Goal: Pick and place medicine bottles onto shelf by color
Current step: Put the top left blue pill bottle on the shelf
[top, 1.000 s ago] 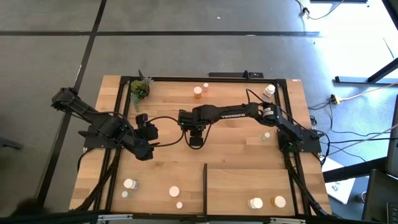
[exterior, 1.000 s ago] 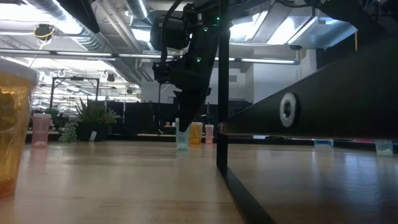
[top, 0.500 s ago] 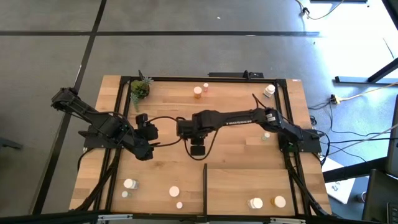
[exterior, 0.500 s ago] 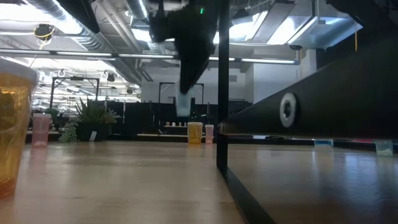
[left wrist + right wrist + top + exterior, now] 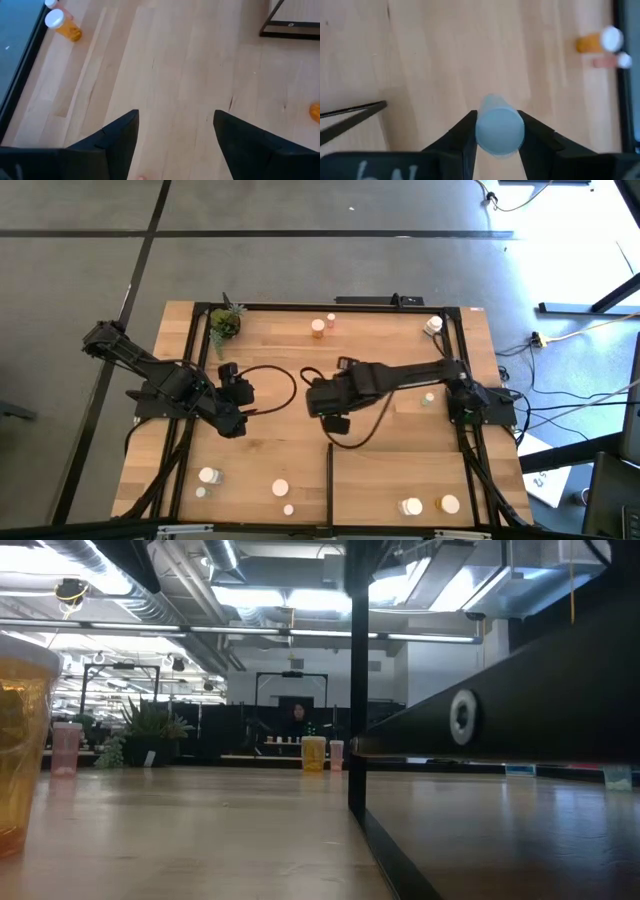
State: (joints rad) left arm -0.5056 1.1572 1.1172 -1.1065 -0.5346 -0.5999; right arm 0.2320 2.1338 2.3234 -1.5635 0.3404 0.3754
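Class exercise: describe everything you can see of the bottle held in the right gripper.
The pale bluish-green bottle shows mainly its round, matte, translucent-looking end, with a little of its body behind. It is clamped between the right gripper's two dark fingers, which touch it on opposite sides. It hangs above the light wooden tabletop near the shelf's black strip, touching nothing else.

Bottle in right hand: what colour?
Pale bluish-green bottle; right wrist view shows it best.

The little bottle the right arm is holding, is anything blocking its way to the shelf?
Nothing visible. The right gripper holds the pale bottle above bare wood near the thin black strip edging the shelf; two bottles stand at its far edge.
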